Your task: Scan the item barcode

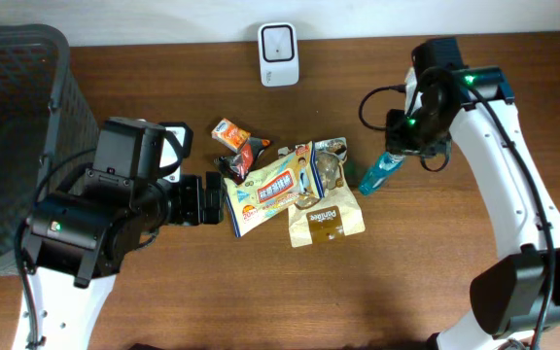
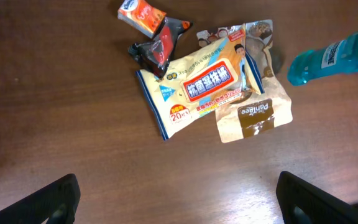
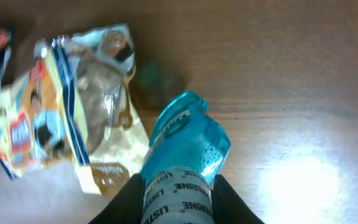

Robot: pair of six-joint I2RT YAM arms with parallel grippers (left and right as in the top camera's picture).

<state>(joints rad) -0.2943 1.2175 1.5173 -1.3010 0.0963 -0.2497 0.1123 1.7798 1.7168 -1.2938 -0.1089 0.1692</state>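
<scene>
Teal bottle [image 1: 378,175] (grey label), yellow-blue wipes pack [image 1: 265,194], tan pouch [image 1: 326,222], orange packet [image 1: 229,132]

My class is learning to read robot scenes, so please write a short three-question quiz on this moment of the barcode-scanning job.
1. Multiple choice: what sits between the fingers of the right gripper? A) the blue bottle B) the brown pouch C) nothing
2. True or false: the left gripper is shut on the wipes pack.
3. Short answer: does the white scanner touch the pile of packets?

Key: 1 A. 2 False: its jaws stand wide open, holding nothing. 3 No: bare table lies between them.
</scene>
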